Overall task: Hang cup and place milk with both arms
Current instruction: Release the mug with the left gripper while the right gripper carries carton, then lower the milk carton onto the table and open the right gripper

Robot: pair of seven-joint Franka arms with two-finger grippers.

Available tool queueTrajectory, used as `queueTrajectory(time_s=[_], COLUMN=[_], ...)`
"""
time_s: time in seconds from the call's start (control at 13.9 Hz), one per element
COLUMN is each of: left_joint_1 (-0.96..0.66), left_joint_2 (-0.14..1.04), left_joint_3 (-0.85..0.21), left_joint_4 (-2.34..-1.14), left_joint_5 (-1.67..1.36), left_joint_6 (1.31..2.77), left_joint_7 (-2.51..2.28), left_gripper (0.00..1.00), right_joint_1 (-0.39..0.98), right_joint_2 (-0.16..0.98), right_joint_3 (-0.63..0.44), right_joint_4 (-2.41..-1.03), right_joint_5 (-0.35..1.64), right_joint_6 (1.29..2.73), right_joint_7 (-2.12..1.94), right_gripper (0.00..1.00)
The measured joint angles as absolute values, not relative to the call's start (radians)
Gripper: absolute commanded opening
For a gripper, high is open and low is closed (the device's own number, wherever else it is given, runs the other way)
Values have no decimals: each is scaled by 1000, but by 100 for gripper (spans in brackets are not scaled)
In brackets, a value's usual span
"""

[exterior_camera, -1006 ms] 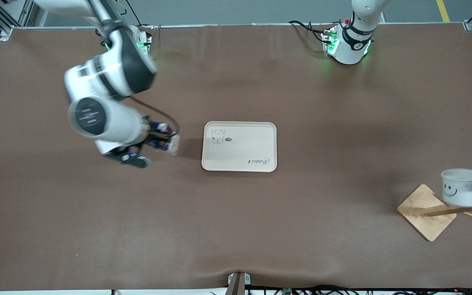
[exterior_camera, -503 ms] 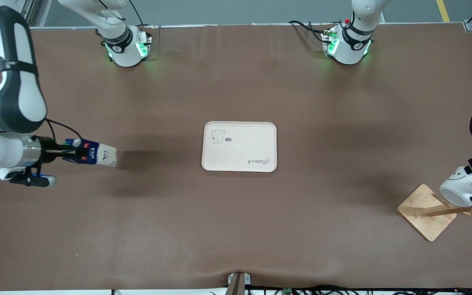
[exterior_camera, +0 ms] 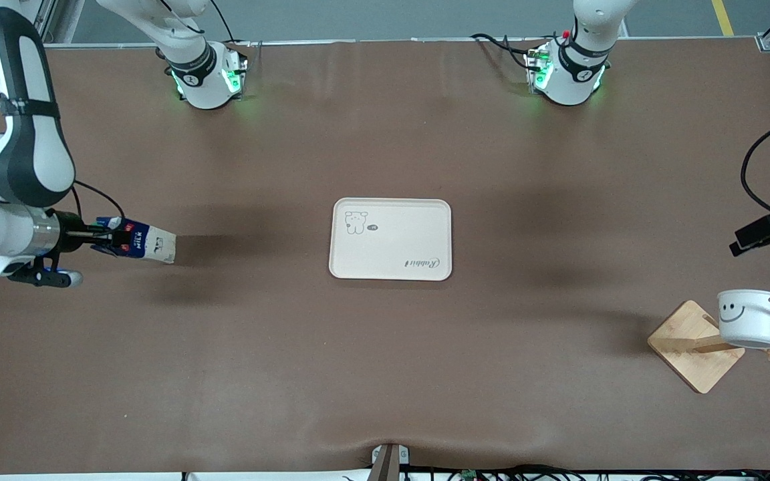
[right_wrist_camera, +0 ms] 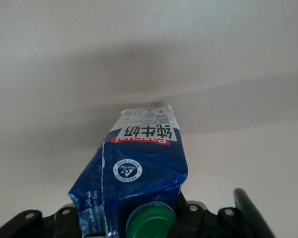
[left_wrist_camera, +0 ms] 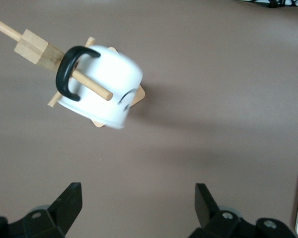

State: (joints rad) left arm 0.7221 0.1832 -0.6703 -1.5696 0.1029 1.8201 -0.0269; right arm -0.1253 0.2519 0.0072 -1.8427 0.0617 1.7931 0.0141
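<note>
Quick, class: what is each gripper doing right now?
Left gripper: open, holding nothing, above the cup hanging on the rack peg.
Right gripper: shut on the milk carton.

A cream tray (exterior_camera: 390, 238) at the middle of the counter carries the script word "Rabbit", printed upside down as seen from the front camera, along with a small cartoon animal drawing. On the milk (right_wrist_camera: 139, 168), "MILK" is printed in white on blue, "Pascual" is shown on a red band, and the Chinese characters "纯牛奶" are printed on white.
</note>
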Motion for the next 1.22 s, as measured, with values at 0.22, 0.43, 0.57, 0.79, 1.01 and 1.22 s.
queueTrajectory(time_s=[0.22, 0.43, 0.57, 0.79, 1.01, 1.22], left_joint_1=[723, 722, 722, 722, 717, 595], left_joint_2=[153, 129, 105, 74, 61, 39], left_joint_3=[-700, -729, -739, -745, -744, -652], left_joint_4=[-1519, -1493, -1492, -1492, -1492, -1492], left_joint_5=[103, 103, 103, 103, 74, 64], left_joint_6=[1715, 1650, 1613, 1584, 1583, 1564], left_joint_7=[-29, -91, -141, -159, -159, -162], left_gripper=[100, 100, 100, 100, 100, 100], right_joint_1=[-157, -165, -165, -166, -167, -167], right_joint_2=[210, 209, 209, 211, 219, 220], right_joint_3=[7, 8, 9, 9, 9, 11], right_joint_4=[-1952, -1995, -2004, -2010, -2012, -2012], right_joint_5=[57, 57, 57, 57, 57, 57], right_joint_6=[1863, 1918, 1932, 1932, 1932, 1932], right_joint_7=[6, -3, -3, -3, -3, -3], right_gripper=[7, 15, 71, 100, 100, 100])
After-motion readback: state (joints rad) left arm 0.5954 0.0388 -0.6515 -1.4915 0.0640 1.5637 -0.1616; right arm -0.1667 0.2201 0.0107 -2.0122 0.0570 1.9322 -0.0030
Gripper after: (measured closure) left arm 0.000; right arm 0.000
